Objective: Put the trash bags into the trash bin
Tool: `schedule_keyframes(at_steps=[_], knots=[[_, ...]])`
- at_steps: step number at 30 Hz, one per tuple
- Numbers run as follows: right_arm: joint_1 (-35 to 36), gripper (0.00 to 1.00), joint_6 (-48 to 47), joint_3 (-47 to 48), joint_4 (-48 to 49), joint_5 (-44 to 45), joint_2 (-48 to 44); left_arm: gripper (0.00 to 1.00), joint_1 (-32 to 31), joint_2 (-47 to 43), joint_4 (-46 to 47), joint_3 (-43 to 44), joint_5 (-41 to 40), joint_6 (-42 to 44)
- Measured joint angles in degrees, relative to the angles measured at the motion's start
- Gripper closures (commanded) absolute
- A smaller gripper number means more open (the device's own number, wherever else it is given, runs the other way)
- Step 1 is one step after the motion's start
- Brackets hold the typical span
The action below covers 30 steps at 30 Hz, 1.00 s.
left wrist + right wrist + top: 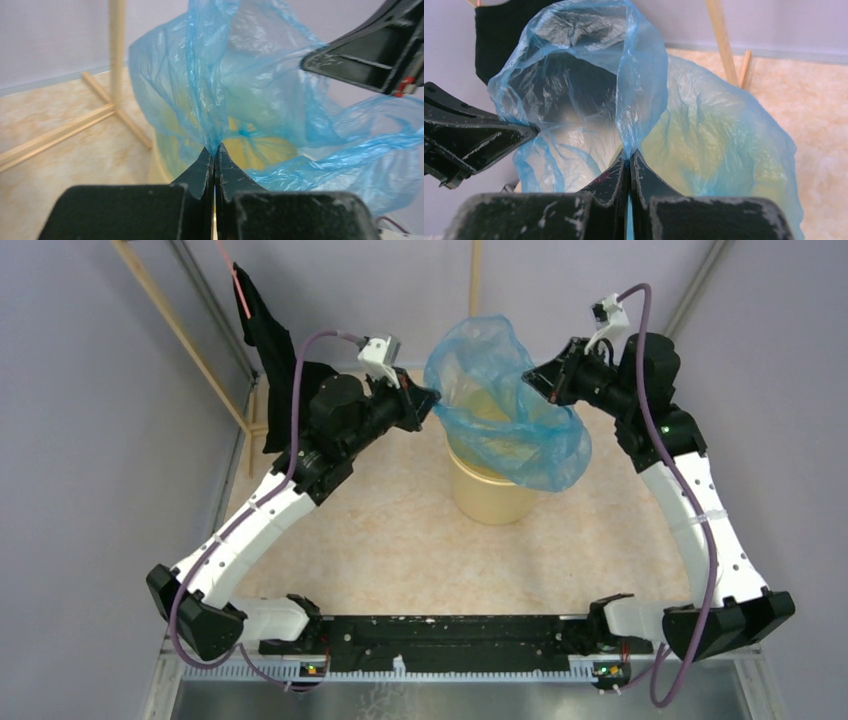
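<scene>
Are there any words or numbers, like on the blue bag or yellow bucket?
No readable text: none on the blue bag, the yellow bucket, the left gripper or the right gripper.
Pale specks on the black bar between the arm bases are too small to read.

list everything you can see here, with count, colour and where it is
trash bag: one, see-through light blue, spread open over the top of the bin, with an edge pinched on each side
trash bin: one, yellow, standing on the table near its middle, with its top covered by the bag
cloth: one, black, hanging at the far left behind the left arm
wooden poles: at least two, pale wood, far left and far centre
table: one, mottled beige top
walls: lilac, around the table
cables: two, purple, one along each arm
arms: two, white and black, bases at the near edge
left gripper: black, closed on the bag's left edge
right gripper: black, closed on the bag's right edge
</scene>
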Motion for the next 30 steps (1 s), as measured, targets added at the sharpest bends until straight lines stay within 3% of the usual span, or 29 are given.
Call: schedule_keyframes(at_steps=[2, 6, 8, 12, 23, 25, 28, 30], knots=[[0.0, 0.88, 0.5, 0.9, -0.7, -0.9, 1.0, 1.0, 0.3, -0.6, -1.8, 0.0, -2.6, 1.3], [0.0, 0.36, 0.5, 2.8, -2.8, -2.0, 1.2, 1.0, 1.2, -2.6, -4.1, -0.6, -5.7, 2.7], [0.0, 0.18, -0.7, 3.6, -4.3, -1.6, 0.5, 1.0, 1.7, -4.0, -4.7, -1.2, -6.7, 3.1], [0.0, 0.02, -3.3, 3.8, -11.6, 2.2, -4.3, 1.0, 2.6, -5.8, -5.1, -1.9, -8.3, 3.7], [0.0, 0.05, -8.1, 3.3, -24.3, 20.4, -26.2, 1.0, 2.8, -8.2, -5.1, -5.9, -9.7, 4.5], [0.0, 0.11, -8.1, 1.3, -23.8, 21.5, -27.1, 1.0, 2.8, -8.2, -5.1, -6.0, -9.7, 4.6], [0.0, 0.31, -7.5, -4.5, -23.6, 21.5, -26.8, 1.0, 2.9, -8.2, -5.1, -6.0, -9.7, 4.5], [0.0, 0.37, -6.4, -8.0, -23.4, 19.7, -25.8, 1.0, 2.9, -8.2, -5.1, -6.0, -9.7, 4.5]])
